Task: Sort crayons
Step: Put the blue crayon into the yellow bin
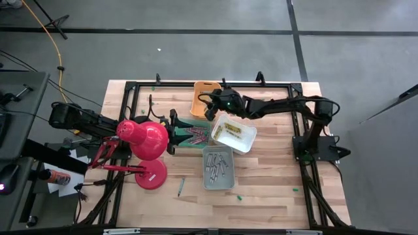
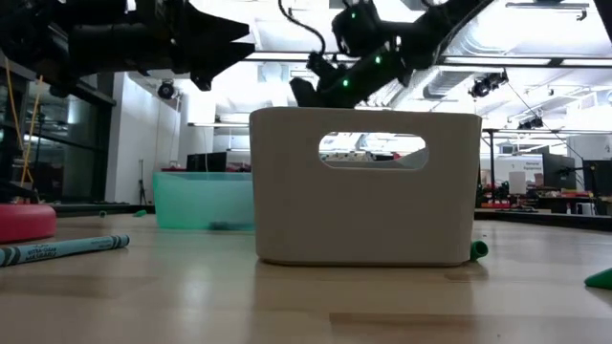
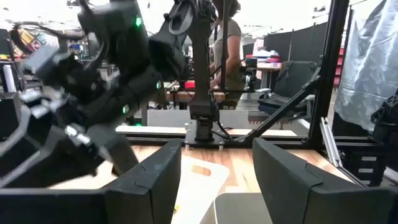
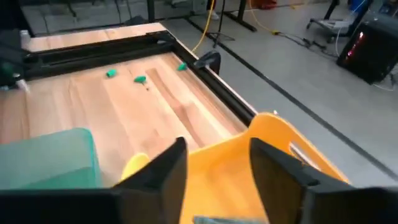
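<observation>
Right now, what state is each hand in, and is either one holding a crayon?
Left hand: open, nothing between its fingers, waiting near the green bin.
Right hand: open over the orange bin, a blue-green crayon lying just below, not held.

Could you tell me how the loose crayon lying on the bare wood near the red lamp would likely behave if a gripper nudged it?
The crayon looks like a thin round stick lying flat on the smooth table, so it would probably roll. It seems stiff and light, and possibly snappable if squeezed hard.
</observation>
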Motion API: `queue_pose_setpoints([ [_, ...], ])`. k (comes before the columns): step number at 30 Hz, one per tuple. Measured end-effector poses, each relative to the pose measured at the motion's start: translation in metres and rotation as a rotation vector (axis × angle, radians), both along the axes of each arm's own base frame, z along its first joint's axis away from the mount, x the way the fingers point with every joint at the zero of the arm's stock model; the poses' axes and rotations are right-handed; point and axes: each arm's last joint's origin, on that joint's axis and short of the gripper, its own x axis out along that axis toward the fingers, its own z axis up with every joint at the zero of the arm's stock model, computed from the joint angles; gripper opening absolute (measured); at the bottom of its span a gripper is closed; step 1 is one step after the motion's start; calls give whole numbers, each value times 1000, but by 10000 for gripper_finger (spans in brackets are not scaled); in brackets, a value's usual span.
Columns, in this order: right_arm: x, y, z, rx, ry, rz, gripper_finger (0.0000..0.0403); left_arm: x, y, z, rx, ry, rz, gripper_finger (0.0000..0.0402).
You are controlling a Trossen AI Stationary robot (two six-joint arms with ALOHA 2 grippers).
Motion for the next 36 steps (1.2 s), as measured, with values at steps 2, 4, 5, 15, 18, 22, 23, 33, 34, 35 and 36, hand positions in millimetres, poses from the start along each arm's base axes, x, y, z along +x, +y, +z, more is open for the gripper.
queue_pose_setpoints([
  [2, -5, 2, 10, -19, 43, 14, 186, 0, 0, 0, 0, 1, 0, 186],
  [4, -12, 7, 18, -20, 106, 28, 208, 0, 0, -1, -1, 11, -1, 186],
  [5, -18, 10, 21, -16, 153, 28, 216, 0, 0, -2, -5, 22, -2, 186],
  [15, -93, 94, 21, 60, 281, 68, 217, 0, 0, -4, -10, 46, -2, 186],
  [18, -124, 129, 16, 139, 216, 115, 200, 0, 0, -4, -18, 44, -2, 186],
  [22, -160, 170, 17, 218, 100, 141, 150, 0, 0, -3, -18, 32, 1, 186],
  [23, -168, 177, 17, 228, 83, 139, 130, 0, 0, -3, -18, 26, 1, 186],
  [33, -199, 209, -20, 389, 260, -11, 7, 0, 0, -2, -28, 22, -1, 186],
  [34, -200, 208, -27, 385, 308, -49, 4, 0, 0, -2, -28, 22, -1, 186],
  [35, -201, 208, -33, 373, 343, -85, 3, 0, 0, -2, -27, 22, -1, 186],
  [36, -199, 207, -39, 365, 361, -115, 5, 0, 0, -2, -27, 22, -1, 186],
])
